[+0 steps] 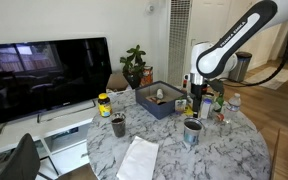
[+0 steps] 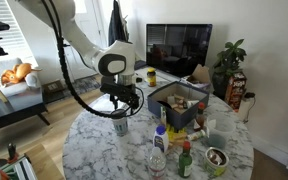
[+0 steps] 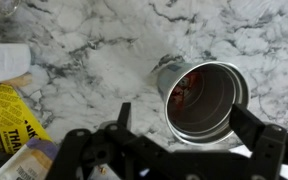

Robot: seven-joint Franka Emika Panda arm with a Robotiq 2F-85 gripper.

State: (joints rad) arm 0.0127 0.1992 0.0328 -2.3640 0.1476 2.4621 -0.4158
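Note:
An open, empty metal can [image 3: 209, 95] with red residue inside stands upright on the marble table [image 3: 94, 60]. My gripper [image 3: 187, 118] is open and hangs straight above it, one finger on each side of the can's rim, not touching it. In both exterior views the gripper [image 1: 196, 100] [image 2: 121, 103] hovers a little above the can [image 1: 192, 132] [image 2: 120, 125], close to a blue bin [image 1: 159, 105] [image 2: 180, 100].
Several bottles [image 1: 216, 103] [image 2: 174, 150] stand close by. A clear bottle [image 3: 6, 62] and a yellow bag [image 3: 12, 120] lie beside the can. A dark cup [image 1: 117, 125], a yellow-lidded jar [image 1: 104, 103], white paper [image 1: 137, 160] and another can [image 2: 217, 158] are also there.

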